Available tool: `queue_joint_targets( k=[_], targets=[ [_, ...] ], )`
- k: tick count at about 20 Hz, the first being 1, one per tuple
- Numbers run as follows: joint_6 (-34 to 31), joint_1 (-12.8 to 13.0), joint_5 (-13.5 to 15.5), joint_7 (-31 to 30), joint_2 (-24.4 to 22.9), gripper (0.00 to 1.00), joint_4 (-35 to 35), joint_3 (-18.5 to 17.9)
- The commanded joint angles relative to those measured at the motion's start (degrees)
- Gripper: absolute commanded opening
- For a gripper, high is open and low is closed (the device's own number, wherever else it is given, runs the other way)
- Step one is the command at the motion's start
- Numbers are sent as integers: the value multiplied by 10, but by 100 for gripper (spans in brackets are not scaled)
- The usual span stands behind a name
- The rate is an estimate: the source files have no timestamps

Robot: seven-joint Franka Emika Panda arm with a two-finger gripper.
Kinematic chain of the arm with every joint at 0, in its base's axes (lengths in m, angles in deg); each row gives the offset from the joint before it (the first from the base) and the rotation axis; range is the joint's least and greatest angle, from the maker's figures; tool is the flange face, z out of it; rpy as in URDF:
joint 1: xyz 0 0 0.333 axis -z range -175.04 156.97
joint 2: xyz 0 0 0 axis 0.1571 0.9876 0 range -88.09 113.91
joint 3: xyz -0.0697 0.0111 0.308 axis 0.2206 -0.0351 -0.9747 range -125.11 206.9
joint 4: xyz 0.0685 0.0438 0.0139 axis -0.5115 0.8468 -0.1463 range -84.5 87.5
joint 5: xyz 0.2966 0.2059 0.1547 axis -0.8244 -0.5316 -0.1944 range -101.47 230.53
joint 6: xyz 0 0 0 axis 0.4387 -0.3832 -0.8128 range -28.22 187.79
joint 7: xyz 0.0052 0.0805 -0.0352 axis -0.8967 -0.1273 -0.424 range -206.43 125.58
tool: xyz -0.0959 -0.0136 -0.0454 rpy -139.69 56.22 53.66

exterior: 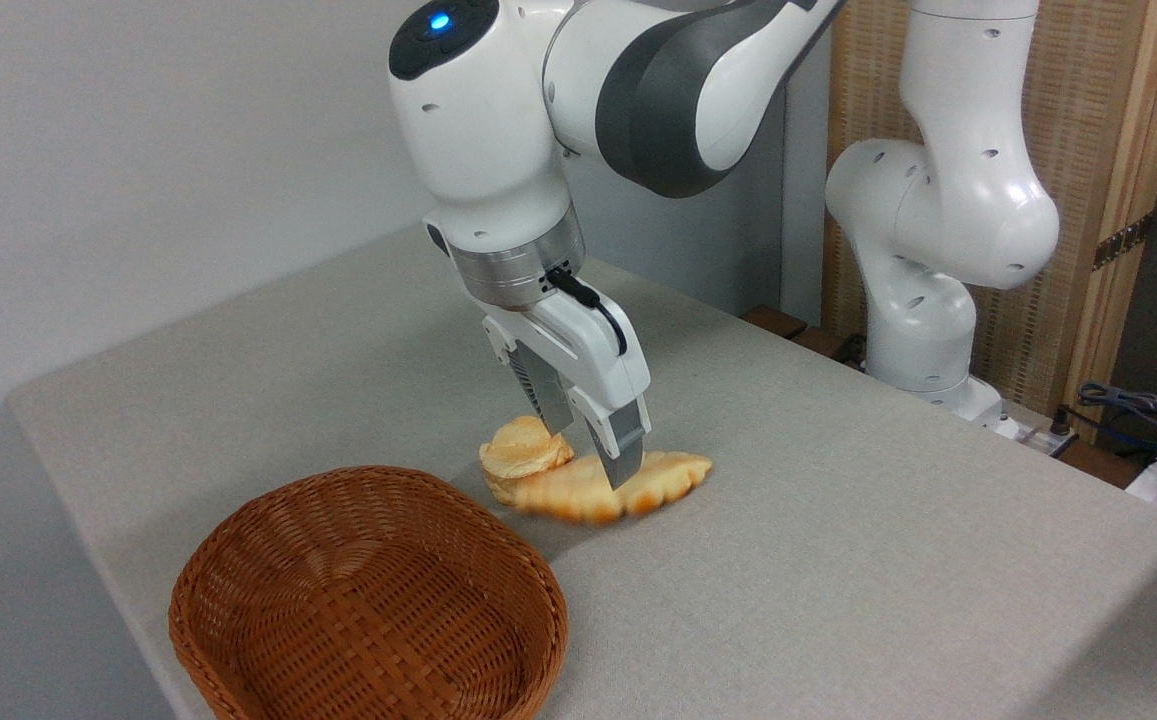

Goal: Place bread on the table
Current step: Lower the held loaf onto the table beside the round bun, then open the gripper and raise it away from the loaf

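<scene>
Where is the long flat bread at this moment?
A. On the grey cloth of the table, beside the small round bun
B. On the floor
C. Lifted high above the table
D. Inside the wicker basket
A. The long flat bread is down at the table cloth beside the small round bun, with the gripper at it; its near end is blurred. The wicker basket holds nothing.

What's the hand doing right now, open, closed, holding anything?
Hand: open above the bread, which sits low at the table beside the bun.
</scene>
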State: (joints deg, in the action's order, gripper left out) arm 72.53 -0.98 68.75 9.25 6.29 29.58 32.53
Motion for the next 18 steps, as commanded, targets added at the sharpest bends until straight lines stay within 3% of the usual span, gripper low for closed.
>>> queue_joint_targets(
  k=[1, 11, 18],
  targets=[
    [11, 3, 2, 14, -6, 100, 5, -5],
    [54, 7, 3, 2, -14, 100, -42, 14],
    [54, 7, 1, -86, -13, 100, -71, 33]
  ],
)
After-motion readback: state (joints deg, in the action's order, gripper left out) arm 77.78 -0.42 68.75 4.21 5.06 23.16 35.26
